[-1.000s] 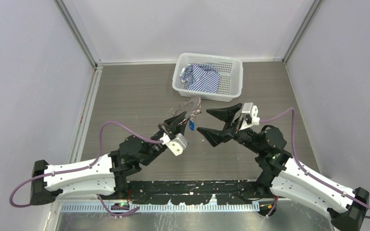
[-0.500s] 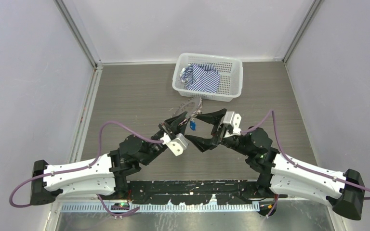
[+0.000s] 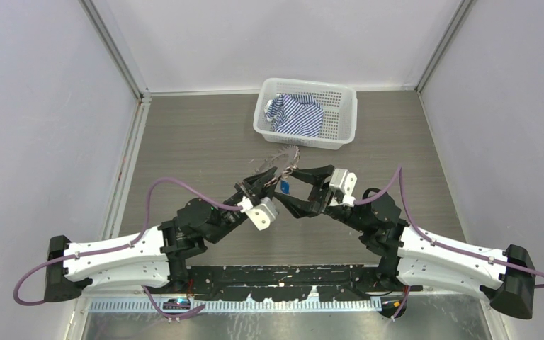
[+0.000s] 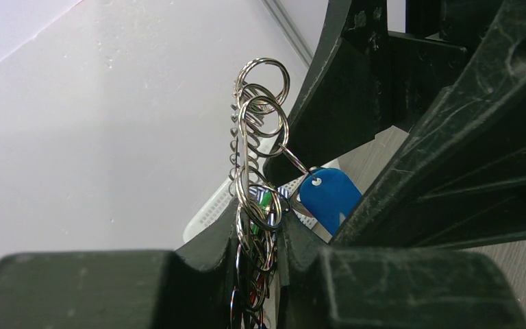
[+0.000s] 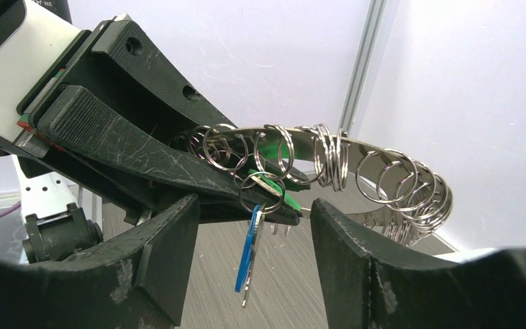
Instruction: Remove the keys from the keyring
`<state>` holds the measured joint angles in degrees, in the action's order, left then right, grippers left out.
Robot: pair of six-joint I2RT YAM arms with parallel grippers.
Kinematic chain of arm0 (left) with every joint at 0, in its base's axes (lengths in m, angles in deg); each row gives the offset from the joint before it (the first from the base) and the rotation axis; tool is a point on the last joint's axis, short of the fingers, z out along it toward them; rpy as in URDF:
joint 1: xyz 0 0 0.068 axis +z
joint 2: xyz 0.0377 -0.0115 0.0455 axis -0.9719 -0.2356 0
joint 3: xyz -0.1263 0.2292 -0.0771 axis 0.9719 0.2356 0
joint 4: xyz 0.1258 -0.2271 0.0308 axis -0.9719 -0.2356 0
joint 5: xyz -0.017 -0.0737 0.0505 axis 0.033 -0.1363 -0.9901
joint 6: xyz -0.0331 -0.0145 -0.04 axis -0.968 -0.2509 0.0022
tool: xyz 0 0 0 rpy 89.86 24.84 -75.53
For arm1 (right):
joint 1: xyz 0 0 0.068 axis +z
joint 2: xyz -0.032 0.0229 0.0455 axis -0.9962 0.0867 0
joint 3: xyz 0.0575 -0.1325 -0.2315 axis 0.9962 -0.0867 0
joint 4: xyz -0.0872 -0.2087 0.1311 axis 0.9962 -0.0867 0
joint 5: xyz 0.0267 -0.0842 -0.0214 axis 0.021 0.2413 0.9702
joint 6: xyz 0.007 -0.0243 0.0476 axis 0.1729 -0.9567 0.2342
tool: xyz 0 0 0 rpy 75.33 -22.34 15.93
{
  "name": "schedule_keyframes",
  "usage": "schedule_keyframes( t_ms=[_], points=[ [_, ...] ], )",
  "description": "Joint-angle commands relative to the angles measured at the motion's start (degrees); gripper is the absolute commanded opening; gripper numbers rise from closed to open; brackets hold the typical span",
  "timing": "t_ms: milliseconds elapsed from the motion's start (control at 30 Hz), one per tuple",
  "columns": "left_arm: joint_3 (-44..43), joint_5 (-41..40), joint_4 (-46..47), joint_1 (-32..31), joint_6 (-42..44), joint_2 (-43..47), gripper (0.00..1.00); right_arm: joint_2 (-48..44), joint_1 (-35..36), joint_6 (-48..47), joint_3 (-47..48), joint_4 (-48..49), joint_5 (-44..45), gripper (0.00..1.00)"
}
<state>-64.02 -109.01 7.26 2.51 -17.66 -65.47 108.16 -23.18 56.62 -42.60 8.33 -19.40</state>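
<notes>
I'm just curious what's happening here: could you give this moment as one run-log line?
left gripper: shut on keyring, held up | right gripper: open, fingers either side of blue key | blue key: hanging, not gripped

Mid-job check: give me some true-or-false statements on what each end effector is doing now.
1. The left end effector is clamped on the large thin metal hoop keyring. True.
2. The right end effector is shut on the small blue-headed key. False: it is open, a finger on each side of the key.
3. The blue-headed key lies loose on the table. False: it hangs from the keyring.
4. The white plastic basket holds a blue-and-white striped cloth. True.
</notes>
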Motion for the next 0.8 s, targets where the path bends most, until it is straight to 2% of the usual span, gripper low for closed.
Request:
schedule_keyframes(
  t_ms=[0, 533, 767],
  points=[
    [-3.29, 1.09, 3.07, 0.14, -0.81, 1.3, 0.01, 0.17, 0.56, -1.62, 1.88, 2.79, 1.62, 0.63],
    [-3.06, 1.04, 2.5, 0.12, -2.0, 1.91, 0.0, 1.18, 0.82, -0.35, 2.66, 4.28, 4.41, 0.38],
    [-1.59, -0.52, 4.31, 0.08, -2.56, 1.7, 0.01, -0.49, 0.94, 1.58, 3.32, 0.6, 4.45, 0.24]
  ],
)
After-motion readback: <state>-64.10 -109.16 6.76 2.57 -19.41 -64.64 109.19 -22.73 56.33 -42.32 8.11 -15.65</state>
